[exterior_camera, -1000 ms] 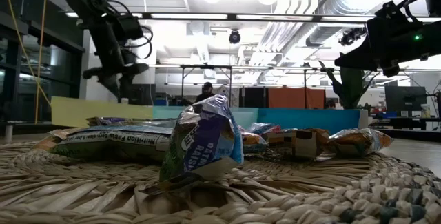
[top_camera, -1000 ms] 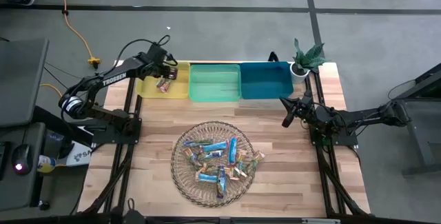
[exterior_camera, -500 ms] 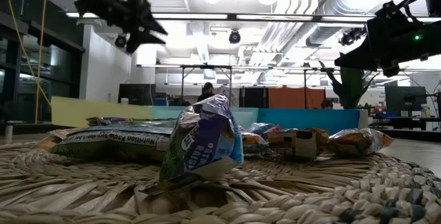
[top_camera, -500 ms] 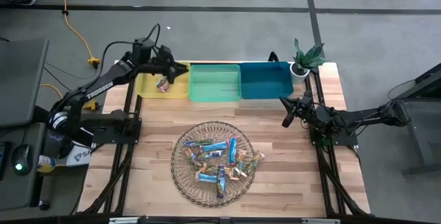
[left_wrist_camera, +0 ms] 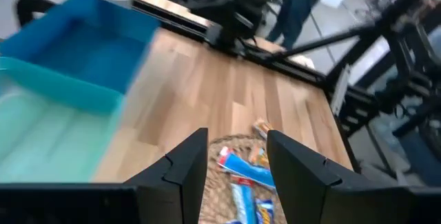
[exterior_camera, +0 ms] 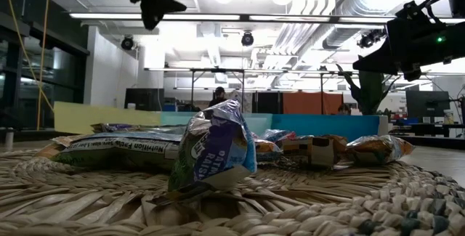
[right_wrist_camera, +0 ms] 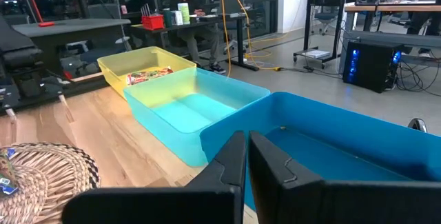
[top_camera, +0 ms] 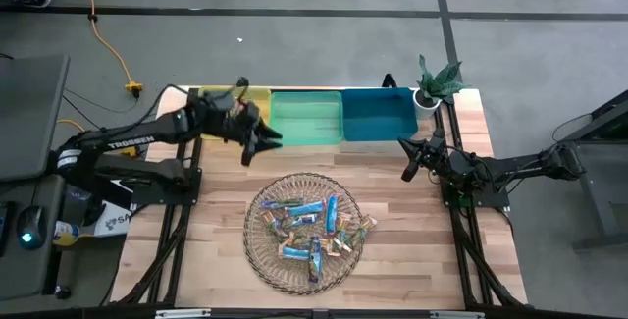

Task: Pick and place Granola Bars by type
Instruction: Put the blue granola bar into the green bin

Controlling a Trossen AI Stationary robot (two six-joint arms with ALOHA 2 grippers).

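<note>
Left end effector (top_camera: 263, 144) part-open, empty, above surface (top_camera: 392, 240) btwn bins & wicker plate (top_camera: 260, 250); Granola Bars (top_camera: 309, 226) near, below. Right end effector (top_camera: 407, 174) shut, idle.

Evenly and brightly lit from above, by long white ceiling light strips (exterior_camera: 240, 17) glaring in the low view. Only soft shadows on the pale wooden tabletop (top_camera: 402, 223). Motion-blurred in the left wrist view, especially the blue rectangular plastic bin (left_wrist_camera: 83, 48). Slightly soft round woven wicker plate (exterior_camera: 363, 200) up close.
</note>
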